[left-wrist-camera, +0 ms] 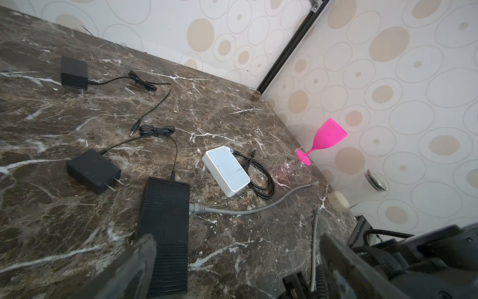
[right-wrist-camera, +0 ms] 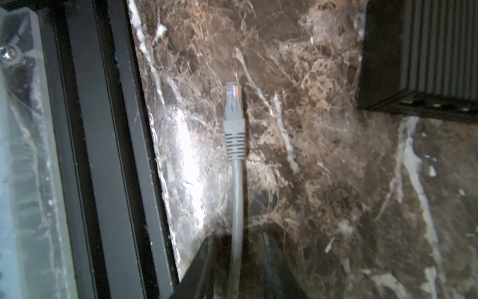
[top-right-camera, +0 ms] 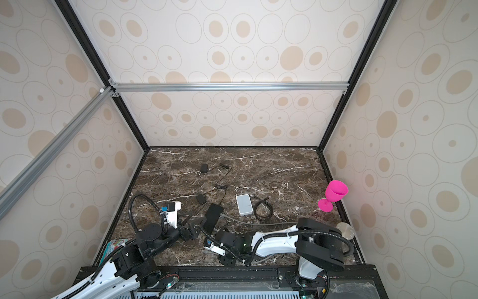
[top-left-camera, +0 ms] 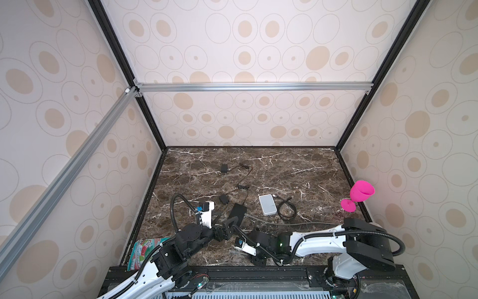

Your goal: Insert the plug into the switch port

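The switch (top-left-camera: 237, 212) is a flat black ribbed box on the marble floor, also seen in the left wrist view (left-wrist-camera: 165, 227) and at a corner of the right wrist view (right-wrist-camera: 419, 51). The plug (right-wrist-camera: 233, 103) is a clear-tipped grey network plug lying near the front rail. Its grey cable (right-wrist-camera: 236, 207) runs back between the fingers of my right gripper (right-wrist-camera: 239, 259), which stand apart from it on both sides. My left gripper (left-wrist-camera: 238, 259) is wide open at the switch's near end, one finger (left-wrist-camera: 139, 259) over the switch. Another grey cable (left-wrist-camera: 232, 212) sits plugged into the switch's side.
A white box (top-left-camera: 267, 204) with a coiled black cable (top-left-camera: 287, 209) lies right of the switch. Two black power adapters (top-left-camera: 224, 199) (top-left-camera: 224, 168) lie behind it. A pink goblet (top-left-camera: 358, 194) stands at the right wall, a packet (top-left-camera: 144, 248) at front left. The black front rail (right-wrist-camera: 103, 155) runs beside the plug.
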Controlling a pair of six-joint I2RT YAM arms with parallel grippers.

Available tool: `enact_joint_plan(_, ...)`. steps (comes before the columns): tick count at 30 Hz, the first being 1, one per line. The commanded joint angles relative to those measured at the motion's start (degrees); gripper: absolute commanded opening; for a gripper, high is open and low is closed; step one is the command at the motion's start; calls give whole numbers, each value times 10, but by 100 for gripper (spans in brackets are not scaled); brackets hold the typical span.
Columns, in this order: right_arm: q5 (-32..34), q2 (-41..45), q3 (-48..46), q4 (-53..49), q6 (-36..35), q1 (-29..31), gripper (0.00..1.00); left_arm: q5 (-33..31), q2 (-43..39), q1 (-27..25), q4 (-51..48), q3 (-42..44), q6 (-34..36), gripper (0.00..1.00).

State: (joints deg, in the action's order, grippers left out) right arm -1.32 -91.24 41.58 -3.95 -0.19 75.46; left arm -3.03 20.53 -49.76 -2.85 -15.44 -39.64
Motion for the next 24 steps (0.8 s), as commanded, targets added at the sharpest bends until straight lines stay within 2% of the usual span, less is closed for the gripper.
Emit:
enact_joint_plan(1,44,-25,29,-38,6,16,28,10,-5,3,-19,-14,16,98)
enact_joint_plan(4,66,-46,43,-54,10,20,15,5,-3,3,-36,-20,25,98)
enact_joint_plan(6,74,-48,41,-56,15,20,1,9,-4,4,-33,-17,25,98)
enact_joint_plan(7,74,-43,37,-54,15,20,0,15,-5,3,-27,-13,25,98)
enact_joint_plan(11,112,23,7,-58,-1,18,0,38,-6,3,9,7,36,98)
enact_joint_plan(14,136,107,-22,-82,-35,7,0,76,-9,3,85,43,69,98)
enact_joint_plan(15,130,140,-33,-93,-43,-4,0,89,-8,3,127,61,79,98)
enact_joint_plan(17,103,206,-57,-110,-55,-39,0,119,7,3,222,95,113,91)
enact_joint_plan(20,9,325,-102,-104,-59,-93,0,149,70,2,334,127,181,81)
enact_joint_plan(24,6,433,-124,-108,-48,-100,0,221,168,-2,415,104,256,78)
